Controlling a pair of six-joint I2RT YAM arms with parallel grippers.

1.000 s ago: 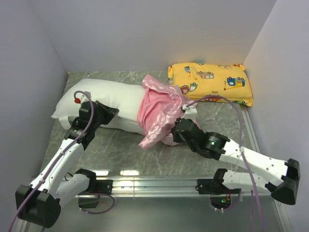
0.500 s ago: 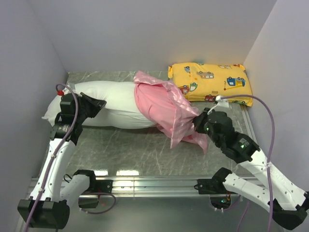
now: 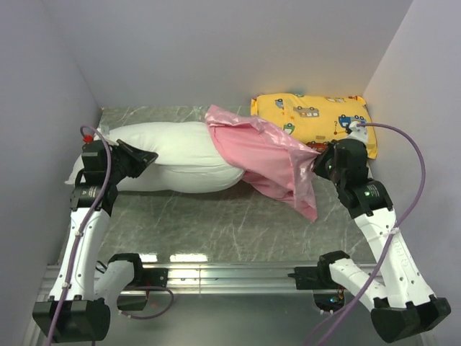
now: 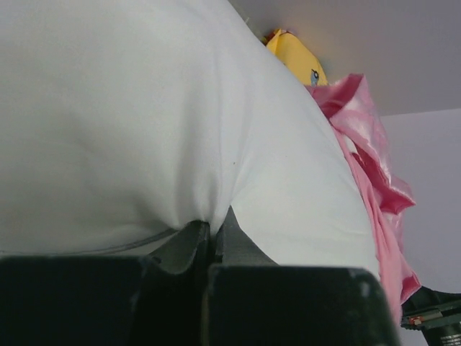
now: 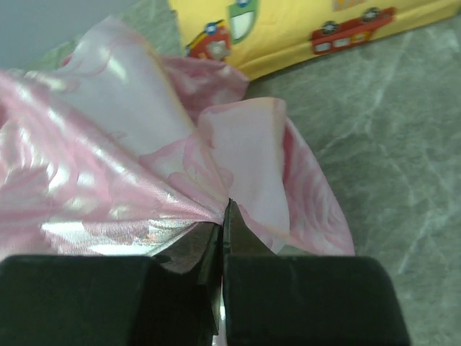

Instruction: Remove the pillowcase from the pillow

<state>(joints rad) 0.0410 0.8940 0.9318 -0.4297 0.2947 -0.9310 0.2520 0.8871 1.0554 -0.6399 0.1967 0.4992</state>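
Found left gripper point(image 4: 214, 223) pinched shut on a fold of the pillow point(image 4: 144, 108) near its left end, with the white cover puckered into the closed jaws. Found right gripper point(image 5: 225, 216) likewise clamped on a gathered edge of the pillowcase point(image 5: 94, 180), with shiny pink face and matte inside both bunched at the fingertips. Noted from above the pillowcase drawn out between the pillow's right end and the right gripper, covering only that end, with most of the pillow bare and lying across the table point(image 3: 216, 223). Noted a yellow vehicle-print pillow point(image 3: 317, 119) just behind the pink fabric, touching or merely overlapped in view; cannot tell which. Judged the satin light, limp and slippery: liable to slide out of a thin pinch, so best taken at the gathered hem through several layers. Judged the pillow soft, light and compressible: best held by a deep pinch of cover at the bare end, well clear of the case.
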